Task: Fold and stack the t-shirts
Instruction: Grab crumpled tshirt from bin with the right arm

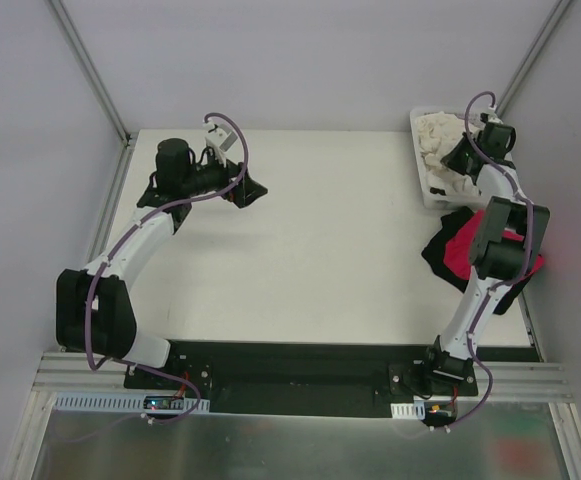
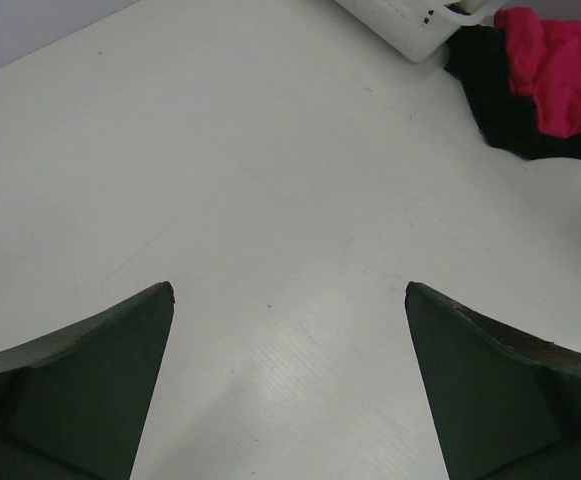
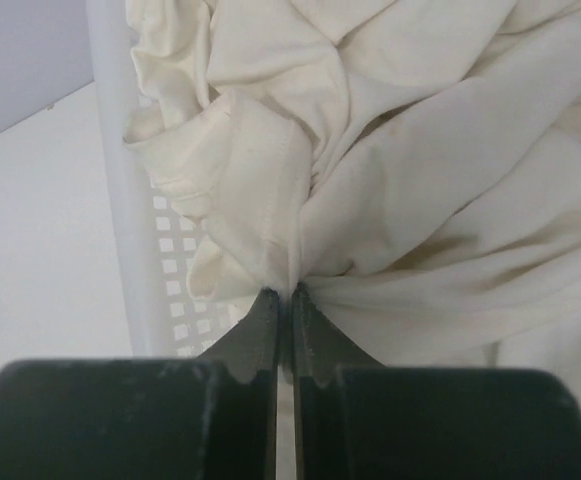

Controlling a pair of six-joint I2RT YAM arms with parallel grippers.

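Note:
Crumpled cream-white t-shirts (image 1: 438, 140) fill the white lattice basket (image 1: 417, 165) at the back right. My right gripper (image 3: 288, 292) is down in the basket and shut on a fold of a cream t-shirt (image 3: 270, 190). In front of the basket a magenta-pink t-shirt (image 1: 468, 250) lies on a black t-shirt (image 1: 440, 248); both show in the left wrist view too, the pink t-shirt (image 2: 560, 70) over the black t-shirt (image 2: 500, 95). My left gripper (image 2: 288, 292) hovers open over bare table at the back left, well away from any cloth.
The basket's lattice wall (image 3: 165, 280) stands just left of my right fingers. Its corner (image 2: 410, 25) shows in the left wrist view. The white tabletop (image 1: 320, 240) is bordered by grey walls and a black strip along the near edge.

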